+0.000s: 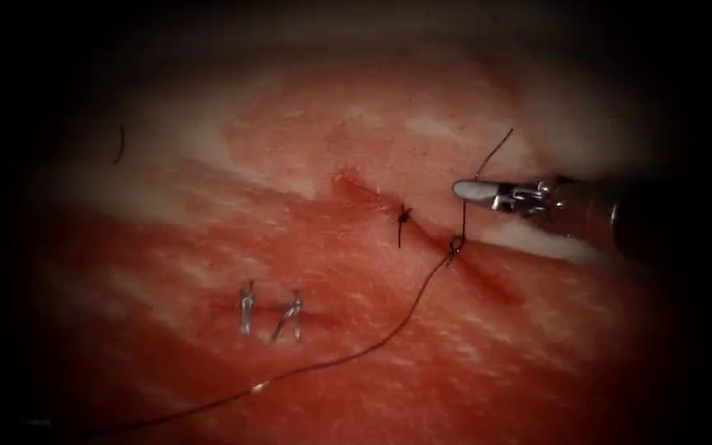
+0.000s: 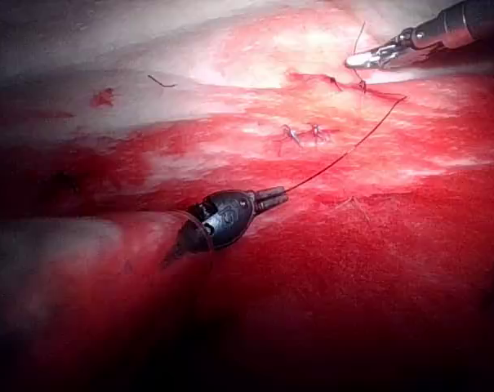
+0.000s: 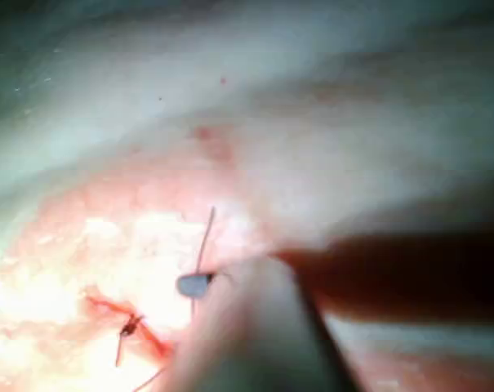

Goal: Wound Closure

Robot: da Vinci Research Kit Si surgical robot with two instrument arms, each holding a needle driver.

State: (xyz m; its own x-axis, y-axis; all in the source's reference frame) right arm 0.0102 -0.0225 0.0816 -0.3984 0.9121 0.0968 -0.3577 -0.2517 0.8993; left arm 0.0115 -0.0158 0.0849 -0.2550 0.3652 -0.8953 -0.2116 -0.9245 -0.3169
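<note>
Tissue (image 1: 356,330) wet, glossy; right hand (image 1: 475,190) shiny metal; thread (image 1: 372,346) dark, matt.

Dark surround, light pooled centre, edges black.

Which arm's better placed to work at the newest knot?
Right, probably. The right hand is shut on the thread just above the knot on the cut. The left hand grips the long strand, well away from the cut.

slack thread (image 1: 356,356) crossing tissue (image 1: 537,363) left of cut (image 1: 422,227), right side open
</note>
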